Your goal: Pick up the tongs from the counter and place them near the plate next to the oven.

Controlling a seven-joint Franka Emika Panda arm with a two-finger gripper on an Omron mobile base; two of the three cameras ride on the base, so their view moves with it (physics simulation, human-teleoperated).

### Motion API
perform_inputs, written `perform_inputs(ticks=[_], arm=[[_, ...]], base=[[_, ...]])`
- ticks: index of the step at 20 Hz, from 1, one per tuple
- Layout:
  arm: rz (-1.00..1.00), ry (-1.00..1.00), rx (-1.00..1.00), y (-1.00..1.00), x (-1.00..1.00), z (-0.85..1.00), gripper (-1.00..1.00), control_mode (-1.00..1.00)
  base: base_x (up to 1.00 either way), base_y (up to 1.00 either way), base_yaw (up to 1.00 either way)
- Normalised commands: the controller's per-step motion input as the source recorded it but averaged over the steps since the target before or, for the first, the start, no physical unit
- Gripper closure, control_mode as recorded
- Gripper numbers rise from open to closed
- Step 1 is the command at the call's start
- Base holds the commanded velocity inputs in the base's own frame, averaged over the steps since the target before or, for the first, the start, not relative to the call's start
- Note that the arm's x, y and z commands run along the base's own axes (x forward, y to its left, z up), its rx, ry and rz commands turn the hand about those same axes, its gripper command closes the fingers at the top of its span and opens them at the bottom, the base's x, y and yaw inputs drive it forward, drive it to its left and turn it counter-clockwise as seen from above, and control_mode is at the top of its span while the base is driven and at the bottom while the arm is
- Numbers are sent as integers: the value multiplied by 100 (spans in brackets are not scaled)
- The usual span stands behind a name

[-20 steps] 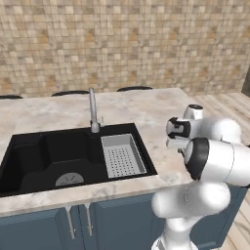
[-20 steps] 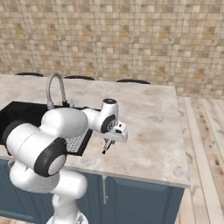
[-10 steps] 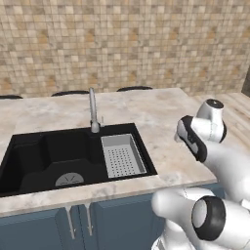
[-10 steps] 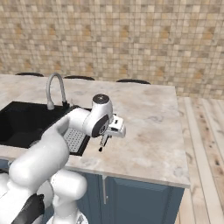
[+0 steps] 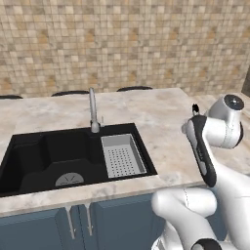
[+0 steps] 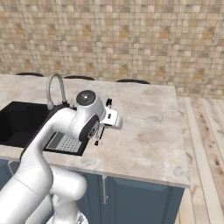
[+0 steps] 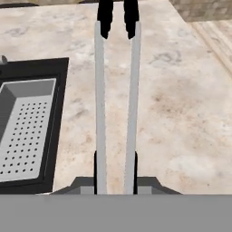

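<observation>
The gripper (image 7: 115, 174) has the tongs (image 7: 116, 104) clamped between its two dark fingers (image 7: 96, 170), closed down on the silver arms near their joined end. So the tongs are up off the counter (image 7: 181, 113) and riding in the hand. In the hand view they run straight out from the fingers toward 12 o'clock, two parallel silver arms ending in black tips at the top edge. The long axis lies across the gripper's own line of sight.

From the right base view, the gripper (image 6: 104, 127) hangs over the counter (image 6: 144, 135) just past the sink's (image 6: 26, 124) right end. The tongs (image 6: 103, 122) stand steep there, one black end poking up toward 12 and the other pointing down toward 6, clear of the stone.

In the left base view a black tip of the tongs (image 5: 195, 108) peeks up above the forearm at the right side of the counter (image 5: 156, 112).

Here's what the next move turns on: no plate and no oven can be seen from here, just sink, faucet (image 6: 54, 89) and strainer basket (image 7: 25, 127) at 9 o'clock of the tongs in the hand view, and open stone at 3 o'clock. My read is that the drop-off lies somewhere beyond this stretch, so the carry must go on before any lowering, and which way I cannot tell.
</observation>
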Motion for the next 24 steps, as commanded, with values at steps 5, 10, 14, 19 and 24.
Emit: perform_inputs(ticks=[5,10,14,19,24], arm=[[0,-17,0,0,-24,75,100,-100],[0,-14,-3,0,-26,55,100,-100],[0,-12,-2,0,-32,29,100,-100],[0,0,0,1,-2,0,100,-100],[0,0,0,0,0,0,100,100]], base=[[0,0,0],[0,0,0],[0,0,0],[0,0,0],[-16,22,20]])
